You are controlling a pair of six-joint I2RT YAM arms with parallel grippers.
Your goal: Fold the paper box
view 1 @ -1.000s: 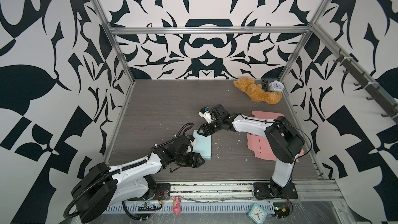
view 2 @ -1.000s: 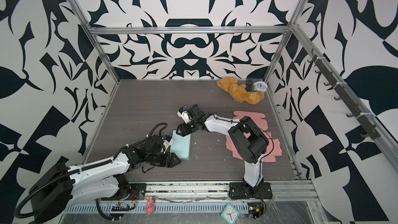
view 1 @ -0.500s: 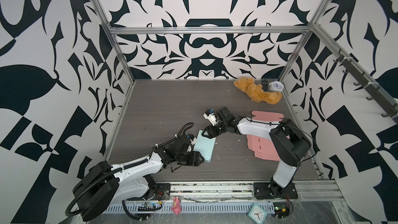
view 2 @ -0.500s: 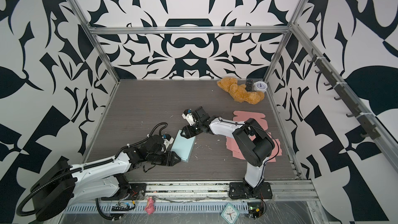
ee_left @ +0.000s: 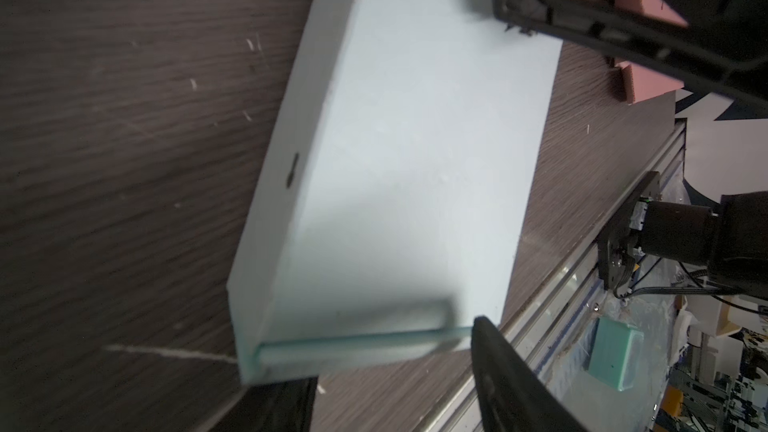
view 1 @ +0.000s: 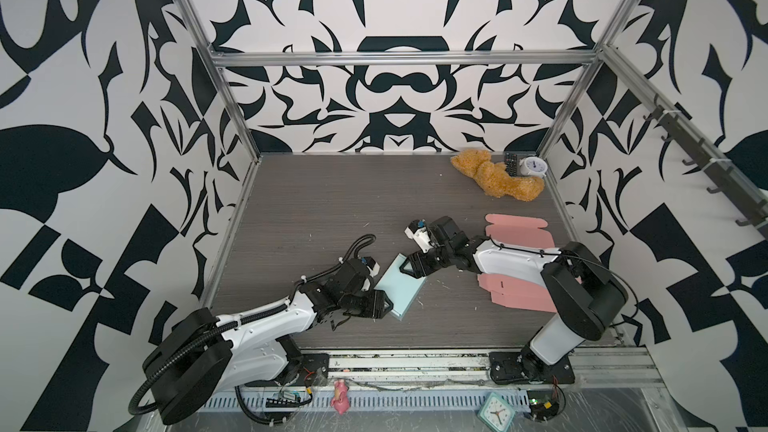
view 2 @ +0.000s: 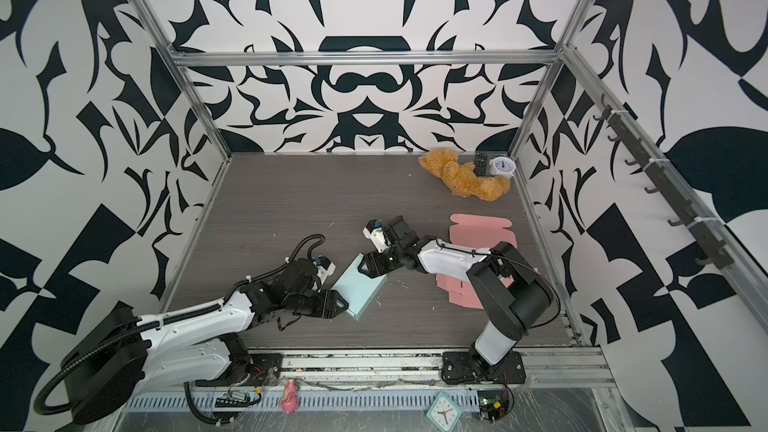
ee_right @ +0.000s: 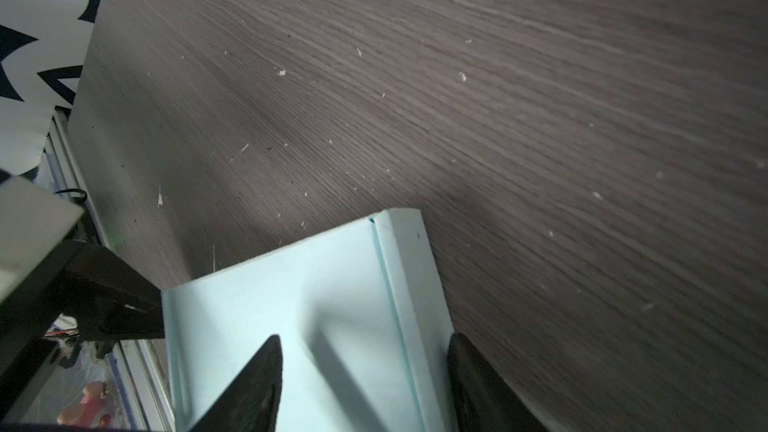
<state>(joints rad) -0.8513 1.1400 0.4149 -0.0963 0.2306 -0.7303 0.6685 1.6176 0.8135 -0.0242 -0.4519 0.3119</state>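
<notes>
- The pale blue paper box (view 1: 404, 288) is folded into a shallow closed shape and lies on the dark wood-grain desk (view 1: 324, 209), just toward 6 o'clock from the desk's middle, its corners pointing roughly at 12, 3, 6 and 9 o'clock
- A small dark slot (ee_left: 293, 168) marks 1 long side wall, and a seam runs along the top face close to a long edge
- The left hand (view 1: 384, 306) meets the box's edge at 7 o'clock; in the left wrist view its 2 fingers (ee_left: 498, 367) stand at either corner of the box's near end, and I cannot tell whether they press it
- The right hand (view 1: 409, 270) is at the box's 12 o'clock corner with its jaws spread: in the right wrist view, 1 of its fingers (ee_right: 266, 367) lies over the top face and the other sits beside the side wall, with the long edge between them
- Pink cardboard blanks (view 1: 519, 234) lie flat at 3 o'clock from the box, some partly under the right arm
- A tan teddy bear (view 1: 494, 176) lies near the desk's 1 o'clock corner, with a black remote (view 1: 511, 164) and a white alarm clock (view 1: 533, 167) just beside it
- Beyond the desk's 6 o'clock edge are a pink toy (view 1: 340, 396) and a teal clock (view 1: 494, 409)
</notes>
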